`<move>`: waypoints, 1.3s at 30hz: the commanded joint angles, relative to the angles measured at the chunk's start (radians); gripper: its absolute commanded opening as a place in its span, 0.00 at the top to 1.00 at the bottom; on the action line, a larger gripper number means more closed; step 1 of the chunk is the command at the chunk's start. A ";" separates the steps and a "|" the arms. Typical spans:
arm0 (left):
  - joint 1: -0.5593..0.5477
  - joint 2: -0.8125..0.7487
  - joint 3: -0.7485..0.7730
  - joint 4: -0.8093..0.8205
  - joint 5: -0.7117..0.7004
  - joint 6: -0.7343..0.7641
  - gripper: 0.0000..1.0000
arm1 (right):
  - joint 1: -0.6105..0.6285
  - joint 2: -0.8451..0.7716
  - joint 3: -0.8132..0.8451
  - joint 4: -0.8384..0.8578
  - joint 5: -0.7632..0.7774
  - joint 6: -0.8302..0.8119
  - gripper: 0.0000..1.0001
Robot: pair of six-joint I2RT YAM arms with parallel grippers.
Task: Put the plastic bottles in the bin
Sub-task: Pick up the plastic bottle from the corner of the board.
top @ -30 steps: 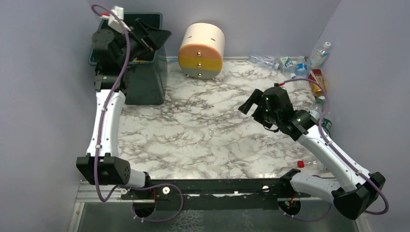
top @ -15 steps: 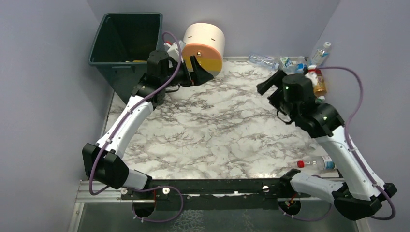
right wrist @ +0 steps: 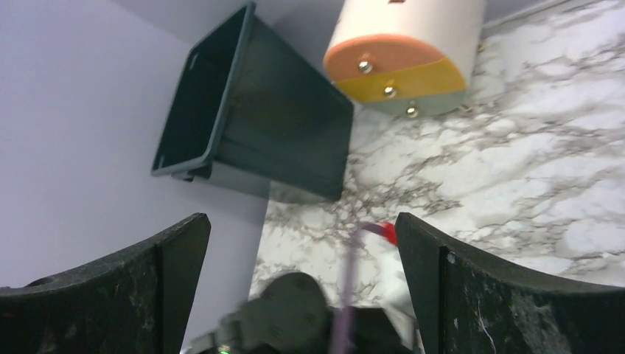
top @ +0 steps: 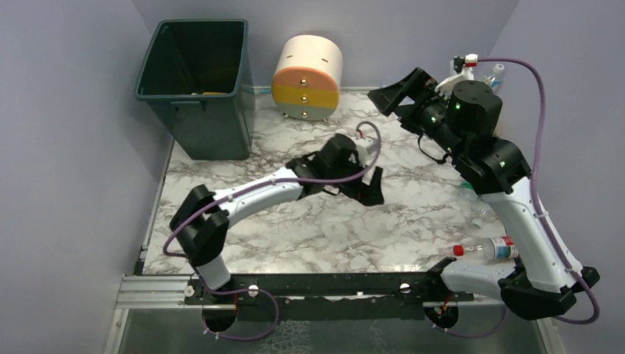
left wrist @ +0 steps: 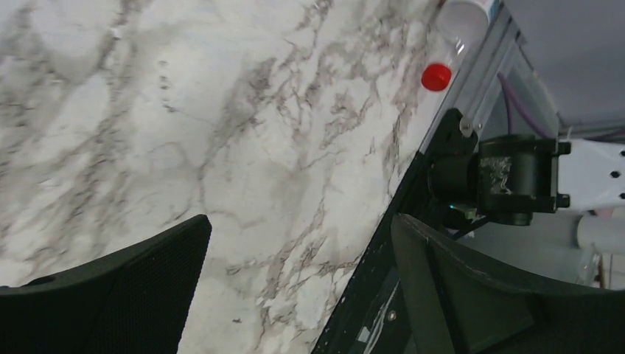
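Note:
The dark green bin (top: 193, 110) stands at the back left, and the right wrist view shows the bin (right wrist: 250, 118) too. Something yellow-orange lies inside it. One clear plastic bottle (top: 486, 249) with a red cap lies at the near right edge; its red cap (left wrist: 436, 76) is in the left wrist view. My left gripper (top: 371, 188) hangs open and empty low over the middle of the table. Raised at the back right, my right gripper (top: 396, 92) is open and empty and points left. The right arm hides most of the bottles by the right wall; one bottle top (top: 494, 72) shows.
A round cream, orange and grey drawer unit (top: 307, 77) lies at the back centre beside the bin. The black mounting rail (top: 324, 284) and the right arm's base (left wrist: 508, 177) line the near edge. Purple walls close in left, back and right.
My left arm has swung from over the bin down to the table's middle, gripper open. My right arm has lifted and moved toward the back right corner.

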 commanded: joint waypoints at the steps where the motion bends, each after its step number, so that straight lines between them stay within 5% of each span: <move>1: -0.154 0.136 0.097 0.084 -0.094 0.070 0.01 | 0.003 0.005 0.000 0.116 -0.233 -0.002 0.00; 10: -0.308 0.442 0.272 0.241 -0.057 0.097 0.01 | 0.014 -0.003 -0.092 0.247 -0.462 0.023 0.01; 24: -0.377 0.694 0.423 0.512 0.001 0.118 0.01 | 0.017 -0.048 -0.242 0.330 -0.568 0.059 0.01; 39: -0.445 0.839 0.593 0.493 0.053 0.106 0.07 | 0.019 -0.116 -0.367 0.371 -0.570 0.087 0.01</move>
